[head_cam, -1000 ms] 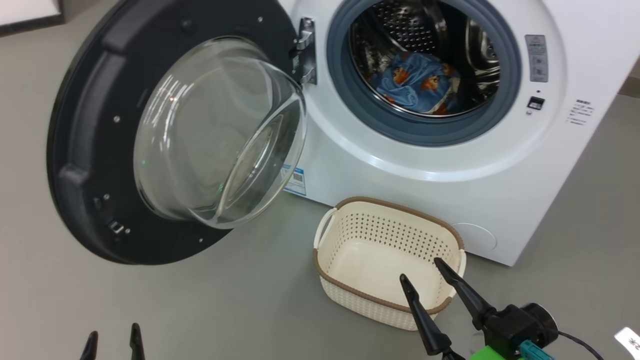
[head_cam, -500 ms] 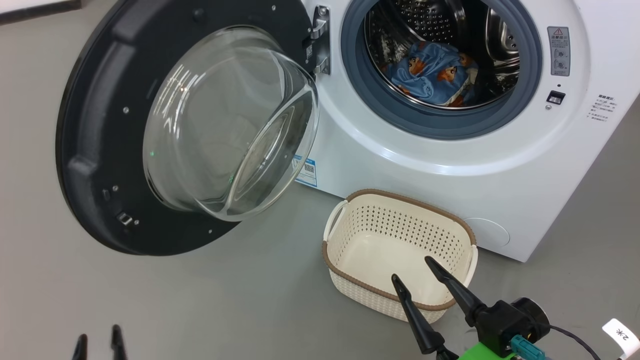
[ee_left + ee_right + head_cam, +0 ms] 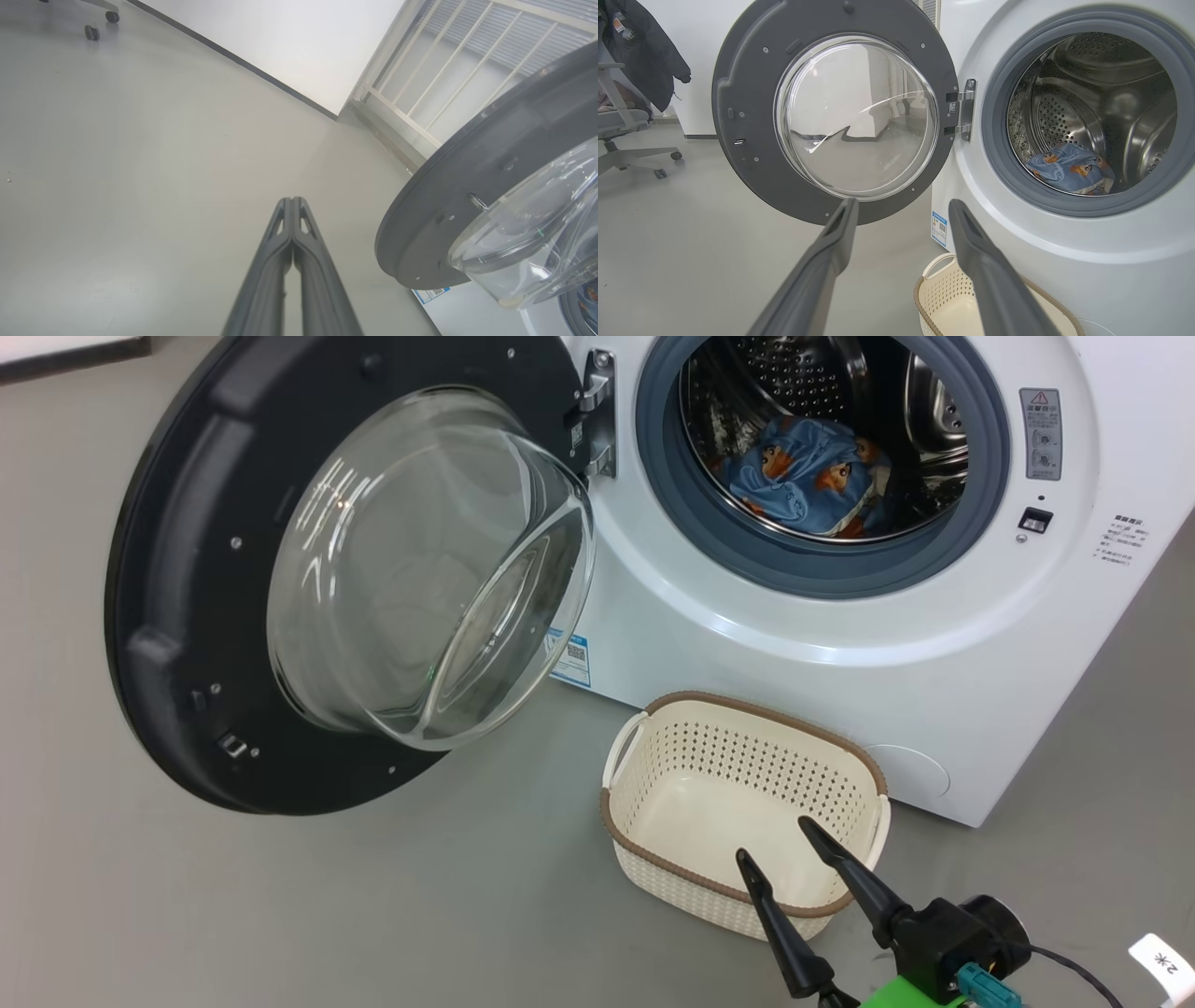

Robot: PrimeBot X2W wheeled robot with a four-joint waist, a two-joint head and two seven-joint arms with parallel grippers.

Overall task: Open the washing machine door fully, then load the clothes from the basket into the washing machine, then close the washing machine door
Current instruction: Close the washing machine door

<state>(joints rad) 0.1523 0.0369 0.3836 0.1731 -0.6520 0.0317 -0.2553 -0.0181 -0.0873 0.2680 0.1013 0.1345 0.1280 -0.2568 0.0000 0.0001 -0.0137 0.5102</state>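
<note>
The washing machine (image 3: 840, 644) (image 3: 1017, 261) stands with its door (image 3: 187, 616) (image 3: 747, 84) (image 3: 467, 196) swung wide open to the left. Blue bear-print clothes (image 3: 803, 476) (image 3: 1069, 168) lie inside the steel drum. The cream basket (image 3: 742, 803) (image 3: 943, 298) sits empty on the floor in front of the machine. My right gripper (image 3: 777, 842) (image 3: 901, 207) hovers open over the basket's near rim, holding nothing. My left gripper (image 3: 292, 200) is shut with its fingers pressed together, empty, over bare floor to the left of the door.
Grey floor (image 3: 373, 896) spreads left and in front of the machine. An office chair (image 3: 626, 140) with a dark jacket (image 3: 644, 42) stands far left. A white rack (image 3: 444, 70) stands behind the door, by a wall.
The camera shifted slightly between the earliest frame and now. My left gripper's tips, seen at the lower left earlier, have dropped out of the head view, and it has shut. The right gripper barely moved.
</note>
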